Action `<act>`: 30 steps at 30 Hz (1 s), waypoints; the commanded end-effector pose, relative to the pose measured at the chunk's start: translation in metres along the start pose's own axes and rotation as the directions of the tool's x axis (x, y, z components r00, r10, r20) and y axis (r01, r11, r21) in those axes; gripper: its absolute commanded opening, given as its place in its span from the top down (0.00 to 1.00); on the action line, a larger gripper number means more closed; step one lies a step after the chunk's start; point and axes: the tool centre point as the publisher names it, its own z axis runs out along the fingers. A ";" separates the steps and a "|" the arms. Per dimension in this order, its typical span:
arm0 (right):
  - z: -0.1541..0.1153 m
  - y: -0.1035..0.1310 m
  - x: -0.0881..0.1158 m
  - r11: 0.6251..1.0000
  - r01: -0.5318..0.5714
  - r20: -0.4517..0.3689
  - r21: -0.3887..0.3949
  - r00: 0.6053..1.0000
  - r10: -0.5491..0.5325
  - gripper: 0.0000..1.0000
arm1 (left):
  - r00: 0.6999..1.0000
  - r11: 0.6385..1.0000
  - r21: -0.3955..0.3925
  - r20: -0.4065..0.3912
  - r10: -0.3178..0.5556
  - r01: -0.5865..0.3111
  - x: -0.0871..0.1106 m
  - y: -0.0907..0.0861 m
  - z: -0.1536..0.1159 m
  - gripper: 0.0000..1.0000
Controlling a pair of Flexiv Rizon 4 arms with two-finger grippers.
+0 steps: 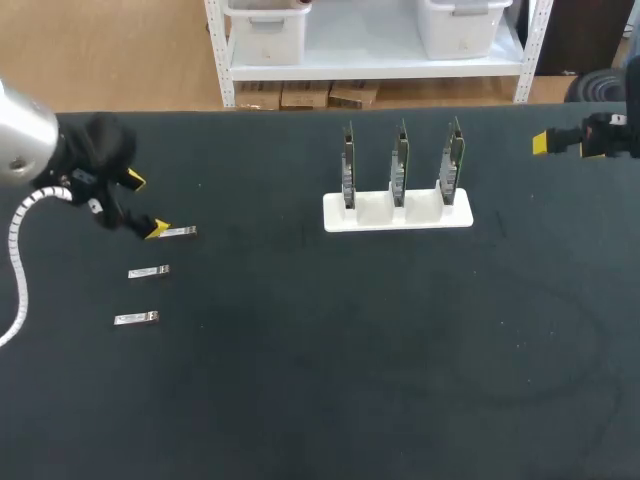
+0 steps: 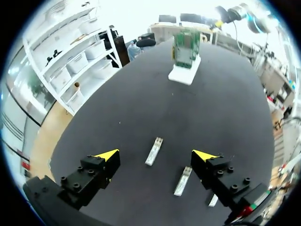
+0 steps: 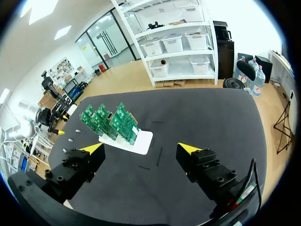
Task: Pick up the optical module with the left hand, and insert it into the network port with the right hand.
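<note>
Silver: 3 optical modules near left gripper; fingers apart.

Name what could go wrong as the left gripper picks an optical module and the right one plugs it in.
The open left gripper is by the far optical module; the middle optical module lies close and might get knocked. The modules lie flat and thin on the table, so a grasp may slip. The circuit boards stand upright in a white holder; a skewed push from the right gripper might tip them.
</note>
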 end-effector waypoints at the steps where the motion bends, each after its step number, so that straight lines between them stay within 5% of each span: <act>1: -0.001 0.001 0.000 1.000 -0.001 0.001 0.004 1.000 0.001 0.00 | 0.982 0.995 -0.055 -0.174 0.076 -0.087 -0.003 -0.003 0.002 0.00; 6: -0.001 0.001 0.000 1.000 -0.001 0.001 0.004 1.000 0.001 0.00 | 0.948 0.978 -0.110 -0.285 0.141 -0.178 -0.001 -0.006 0.008 0.00; 12: -0.001 0.001 0.000 1.000 -0.001 0.001 0.004 1.000 0.001 0.00 | 0.911 0.959 -0.070 -0.340 0.234 -0.273 -0.003 -0.013 0.016 0.00; 30: -0.001 0.001 0.000 1.000 -0.001 0.001 0.004 1.000 0.001 0.00 | 0.884 0.971 0.005 -0.413 0.219 -0.239 0.002 0.009 0.039 0.00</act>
